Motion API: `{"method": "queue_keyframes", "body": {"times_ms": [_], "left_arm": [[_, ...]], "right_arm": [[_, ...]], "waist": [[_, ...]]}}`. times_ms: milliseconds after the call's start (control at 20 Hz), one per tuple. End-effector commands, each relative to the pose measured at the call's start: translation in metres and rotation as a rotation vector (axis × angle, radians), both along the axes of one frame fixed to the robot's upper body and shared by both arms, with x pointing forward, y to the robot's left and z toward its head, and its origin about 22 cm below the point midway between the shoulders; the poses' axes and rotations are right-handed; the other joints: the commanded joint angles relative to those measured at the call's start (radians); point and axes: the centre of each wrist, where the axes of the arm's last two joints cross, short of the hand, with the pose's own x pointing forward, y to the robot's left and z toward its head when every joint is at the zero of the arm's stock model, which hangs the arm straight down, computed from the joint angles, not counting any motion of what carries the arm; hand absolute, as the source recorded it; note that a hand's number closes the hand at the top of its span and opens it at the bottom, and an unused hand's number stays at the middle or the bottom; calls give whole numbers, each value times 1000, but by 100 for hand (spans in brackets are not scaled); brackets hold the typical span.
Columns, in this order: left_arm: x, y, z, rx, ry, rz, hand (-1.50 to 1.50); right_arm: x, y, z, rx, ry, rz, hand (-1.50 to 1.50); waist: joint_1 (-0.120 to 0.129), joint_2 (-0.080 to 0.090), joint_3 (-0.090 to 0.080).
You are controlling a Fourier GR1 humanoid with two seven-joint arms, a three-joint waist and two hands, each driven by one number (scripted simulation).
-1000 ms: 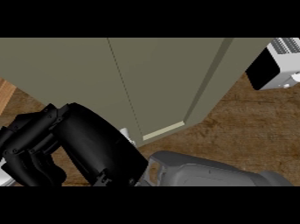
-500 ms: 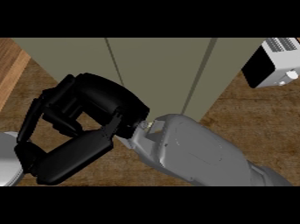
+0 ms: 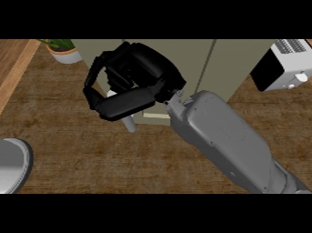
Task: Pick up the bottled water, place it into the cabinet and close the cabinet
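Right hand [image 3: 134,77]: fingers half curled, holding nothing, the cabinet's pale door handle showing below the hand. The hand is before the cabinet [image 3: 205,63], above the desk [image 3: 104,154].

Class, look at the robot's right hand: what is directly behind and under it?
Behind the right hand stands the cabinet. Something pale, the cabinet's door handle, pokes out below the curled fingers. The hand covers most of it and the cabinet front behind it.

We note a brown woodgrain desk [image 3: 84,159], lighter wood strip [image 3: 4,77] at far left. A potted plant [image 3: 62,49] stands far left; a white toaster oven [image 3: 287,66] far right.
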Motion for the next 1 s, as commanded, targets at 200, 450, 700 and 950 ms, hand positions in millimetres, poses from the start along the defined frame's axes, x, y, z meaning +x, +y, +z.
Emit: {"method": "queue_keyframes", "body": {"times_ms": [200,450,700,950], "left_arm": [[10,3,7,5,-7,-6,-150],[2,-17,3,-7,-8,-33,-150],[12,-18,6,-9,-7,-34,-150],[16,-13,12,-5,-8,-41,-150]], "right_arm": [[45,-39,-7,-46,-67,-251,150],[46,-42,-5,-26,-68,-297,150],[60,-53,7,-24,-124,-341,-150],[57,-47,9,-30,-128,-336,-150]], "waist": [[-6,10,1],[-4,4,2],[-4,13,2],[-4,8,1]]}}
